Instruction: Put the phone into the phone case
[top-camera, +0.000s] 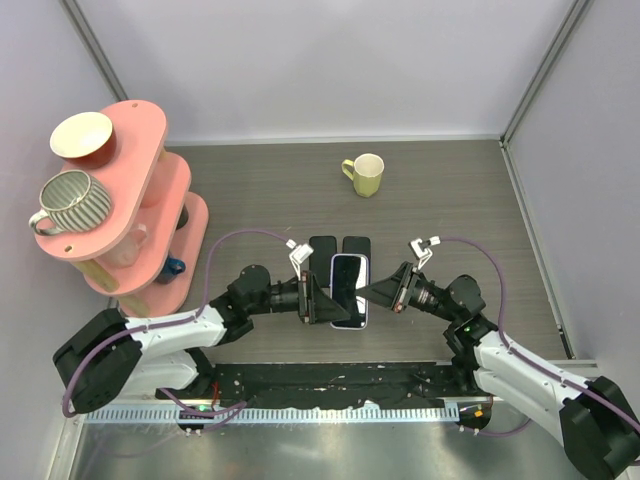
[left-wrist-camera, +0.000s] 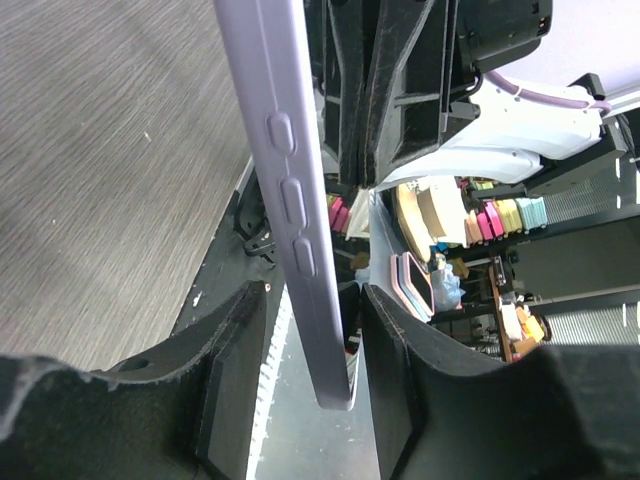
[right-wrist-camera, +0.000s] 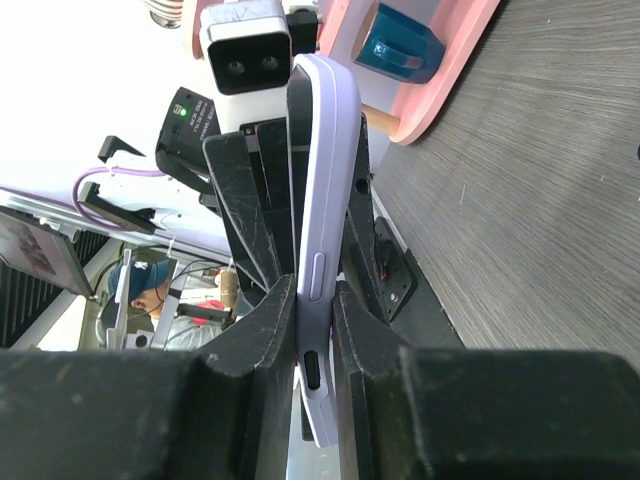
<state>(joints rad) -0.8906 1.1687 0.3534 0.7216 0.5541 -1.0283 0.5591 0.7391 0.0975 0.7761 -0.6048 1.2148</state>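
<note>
Clamping the phone case (right-wrist-camera: 326, 200) between its fingers, the right gripper (right-wrist-camera: 318, 335) holds it flat, with the phone (top-camera: 348, 285) apparently inside. The left gripper (left-wrist-camera: 312, 305) straddles the opposite edge with its fingers apart. An uneven squeeze could twist the case and pop the phone out.

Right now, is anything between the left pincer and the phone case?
Nothing visible. The phone case is between the left pincer's fingers with a gap on each side and no other object there. The right pincer clamps its opposite side, and the phone looks seated inside it.
</note>
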